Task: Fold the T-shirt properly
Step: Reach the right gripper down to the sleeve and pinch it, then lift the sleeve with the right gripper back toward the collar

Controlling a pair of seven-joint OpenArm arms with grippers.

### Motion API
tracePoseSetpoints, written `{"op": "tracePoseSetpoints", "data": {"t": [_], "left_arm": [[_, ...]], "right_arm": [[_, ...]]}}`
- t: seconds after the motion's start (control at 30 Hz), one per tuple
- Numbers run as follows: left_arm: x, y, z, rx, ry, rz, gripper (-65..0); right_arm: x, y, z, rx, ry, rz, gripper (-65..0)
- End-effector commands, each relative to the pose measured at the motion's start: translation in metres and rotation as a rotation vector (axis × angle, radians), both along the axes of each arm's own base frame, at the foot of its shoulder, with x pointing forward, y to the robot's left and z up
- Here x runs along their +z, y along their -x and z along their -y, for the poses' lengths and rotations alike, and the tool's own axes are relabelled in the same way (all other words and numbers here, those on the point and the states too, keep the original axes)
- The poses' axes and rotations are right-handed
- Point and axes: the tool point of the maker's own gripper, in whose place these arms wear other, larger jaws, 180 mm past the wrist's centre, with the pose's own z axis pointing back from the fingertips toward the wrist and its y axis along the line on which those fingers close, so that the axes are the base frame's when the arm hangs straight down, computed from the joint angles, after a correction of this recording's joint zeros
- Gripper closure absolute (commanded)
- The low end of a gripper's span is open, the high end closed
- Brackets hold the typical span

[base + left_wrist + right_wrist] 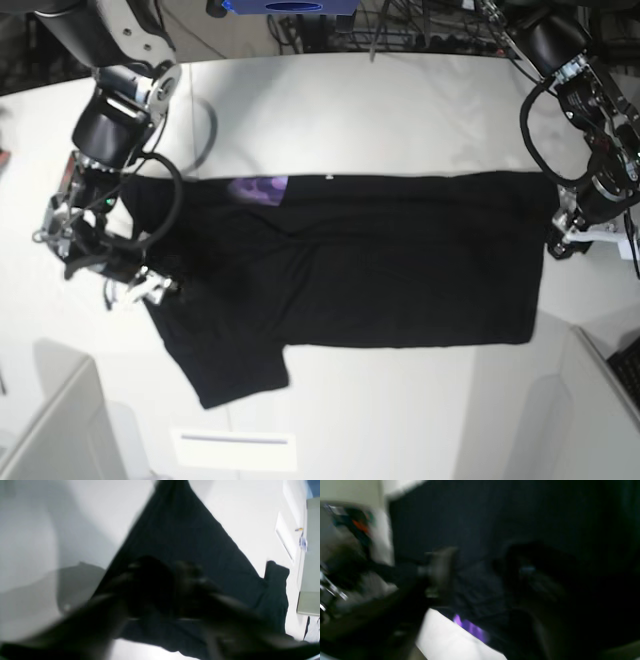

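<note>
The black T-shirt lies flat across the white table, with one sleeve sticking out at the front left. A patch of its purple print shows at the far edge. My right gripper is low over the shirt's left end. In the blurred right wrist view its fingers stand wide apart over dark cloth, close to the purple print. My left gripper is at the shirt's right edge. Its blurred fingers look slightly apart above the cloth.
A white paper strip lies near the table's front edge. Grey partitions stand at the front left and front right. Cables run along the back of the table.
</note>
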Motion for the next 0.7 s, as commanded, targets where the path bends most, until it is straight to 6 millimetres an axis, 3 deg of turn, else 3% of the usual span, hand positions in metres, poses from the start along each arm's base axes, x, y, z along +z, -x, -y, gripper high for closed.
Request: {"op": "tracePoseSetpoints", "data": {"t": [0.0, 0.1, 0.13, 0.23, 0.33, 0.5, 0.67], "left_arm": [[0.021, -0.011, -0.006, -0.002, -0.029, 0.062, -39.0], [0.026, -0.014, -0.006, -0.001, -0.032, 0.077, -61.9], [0.032, -0.015, -0.005, -0.005, -0.044, 0.091, -65.0], [0.057, -0.010, -0.004, -0.005, -0.099, 0.150, -65.0], [0.058, 0.025, -0.015, 0.085, -0.095, 0.165, -65.0], [0.030, 0.093, -0.038, 0.258, 0.028, 0.138, -65.0], [-0.009, 0.112, -0.047, 0.297, 0.108, 0.074, -65.0]], "right_arm": [[0.020, -0.013, 0.013, -0.047, -0.014, 0.064, -40.7], [0.020, -0.006, 0.030, -0.103, -0.018, 0.065, -40.1], [0.023, -0.002, 0.036, -0.109, 0.001, 0.074, -39.2], [0.038, 0.020, 0.054, -0.133, 0.084, 0.104, -36.9], [0.047, 0.057, 0.064, -0.226, 0.119, 0.117, -35.3], [0.038, 0.127, 0.091, -0.516, 0.077, 0.008, -33.5], [0.024, 0.169, 0.093, -0.589, -0.033, -0.057, -33.3]]}}
